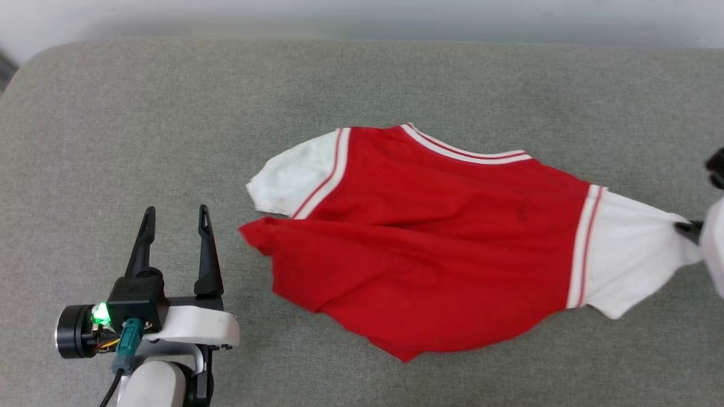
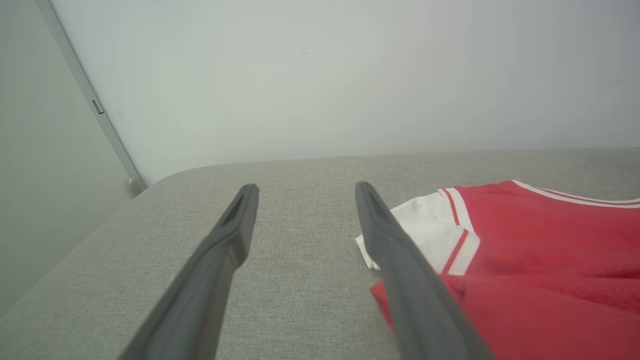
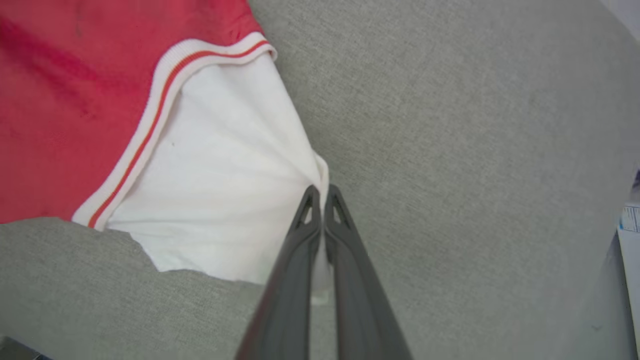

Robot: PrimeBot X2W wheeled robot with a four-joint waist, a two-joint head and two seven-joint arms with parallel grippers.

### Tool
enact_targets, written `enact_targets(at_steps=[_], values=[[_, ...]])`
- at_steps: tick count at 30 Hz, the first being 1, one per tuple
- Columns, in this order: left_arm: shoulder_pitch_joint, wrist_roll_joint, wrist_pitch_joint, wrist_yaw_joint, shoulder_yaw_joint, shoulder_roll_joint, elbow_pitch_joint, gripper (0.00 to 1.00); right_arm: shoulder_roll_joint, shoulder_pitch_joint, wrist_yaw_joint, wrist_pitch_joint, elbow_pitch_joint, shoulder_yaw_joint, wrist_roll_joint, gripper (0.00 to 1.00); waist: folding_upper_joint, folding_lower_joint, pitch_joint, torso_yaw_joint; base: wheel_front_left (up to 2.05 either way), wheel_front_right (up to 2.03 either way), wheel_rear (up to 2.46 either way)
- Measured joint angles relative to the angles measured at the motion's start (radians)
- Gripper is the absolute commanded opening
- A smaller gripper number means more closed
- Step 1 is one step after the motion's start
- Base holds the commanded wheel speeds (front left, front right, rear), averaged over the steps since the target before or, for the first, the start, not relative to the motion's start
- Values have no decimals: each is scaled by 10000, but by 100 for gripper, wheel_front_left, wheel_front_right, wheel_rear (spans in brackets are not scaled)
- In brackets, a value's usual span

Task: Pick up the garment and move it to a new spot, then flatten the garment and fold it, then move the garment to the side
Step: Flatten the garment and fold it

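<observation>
Right gripper (image 3: 320, 194) — its two long dark fingers pressed together — pinches the outer edge of one white short sleeve (image 3: 220, 180) of the bright red soft-cloth T-shirt (image 1: 430, 243), and the cloth fans out in taut creases from the pinch. The right wrist view gives this grip close up, with a sliver of white cloth between the fingers. The head view has it at the far right edge, where that sleeve is drawn to a point.

At the lower left of the head view the left gripper (image 1: 176, 210) stands with its fingers spread wide and nothing between them. It is near the shirt's red hem corner but apart from it, and a small green light (image 1: 100, 312) glows on its wrist.

The shirt lies spread across the middle of the grey woven padded surface (image 1: 169, 113), with its neckline on the far side and its near hem rumpled. The left wrist view adds a pale wall (image 2: 325, 75) behind the surface and the second white sleeve (image 2: 430, 225) just past one finger.

Counted: one shirt, two white sleeves with striped trim, two grippers. A pale object with bluish print (image 3: 630, 220) sits at the right edge of the right wrist view — too small to read.
</observation>
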Motion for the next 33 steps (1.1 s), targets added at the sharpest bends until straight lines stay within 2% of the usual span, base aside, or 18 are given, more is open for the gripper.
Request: enact_targets(at_steps=[3,5,12,13,14,19,24,29,33], values=[[14,123,0,-136,104,-94,33,100,-564,357,0,84,-38,-50,123,0,0,0,-49,-65,0,0,0],[13,174,0,-219,161,-196,44,100,-660,799,-2,98,107,-31,236,0,0,0,-19,-91,0,0,0],[-51,395,0,-539,316,-401,245,100,-84,1851,-4,-96,955,132,307,0,0,0,80,-112,0,0,0],[-66,407,0,-560,359,-401,305,100,-10,1852,-2,-270,1051,73,299,42,0,0,68,-125,0,0,0],[-96,424,0,-610,410,-382,359,100,63,1852,-2,-468,1097,46,201,100,0,0,46,-145,0,0,0],[-488,525,0,-901,606,-150,637,100,203,1478,-2,-2004,1055,-428,-625,100,0,0,-150,-311,0,0,0],[-1324,531,21,-1381,631,295,1225,100,654,1039,-2,-4309,938,-1804,-1845,100,0,0,-315,-558,0,0,0],[-2695,359,830,-1996,673,970,1852,100,1760,980,-2,-6261,483,-3486,-3632,100,0,0,-315,-866,0,0,0],[-3836,328,1697,-2454,485,1427,2052,100,3177,1288,-4,-7503,-407,-5404,-5223,100,0,0,-190,-1121,0,0,0]])
